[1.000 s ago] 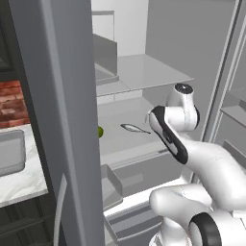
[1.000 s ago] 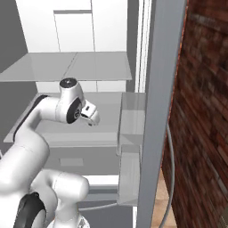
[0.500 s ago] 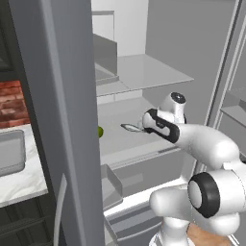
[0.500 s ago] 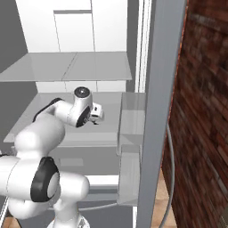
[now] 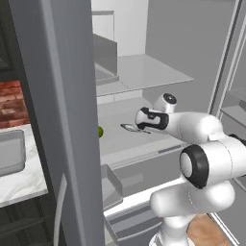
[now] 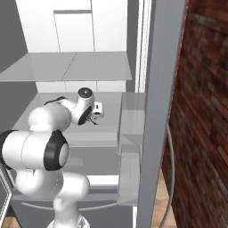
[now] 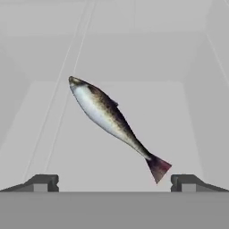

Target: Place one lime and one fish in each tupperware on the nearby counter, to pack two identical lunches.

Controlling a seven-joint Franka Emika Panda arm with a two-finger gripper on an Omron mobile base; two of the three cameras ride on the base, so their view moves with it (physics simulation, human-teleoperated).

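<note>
A silver-brown fish with a reddish tail lies slantwise on the pale fridge shelf, head away from the hand. My gripper is open just short of it, with one fingertip far to the left and the other close beside the tail; nothing sits between them. From the left base the fish lies just ahead of the gripper, and a green lime peeks out past the door edge on the same shelf. One grey tupperware rests on the marble counter at the left.
The grey fridge door stands between the shelf and the counter. A higher shelf hangs over the arm and a drawer front sits below. Clear door bins and a brick wall are on the right.
The arm has stretched forward and down into the fridge, bringing the hand low over the shelf up to the fish. The gripper has stayed open.
</note>
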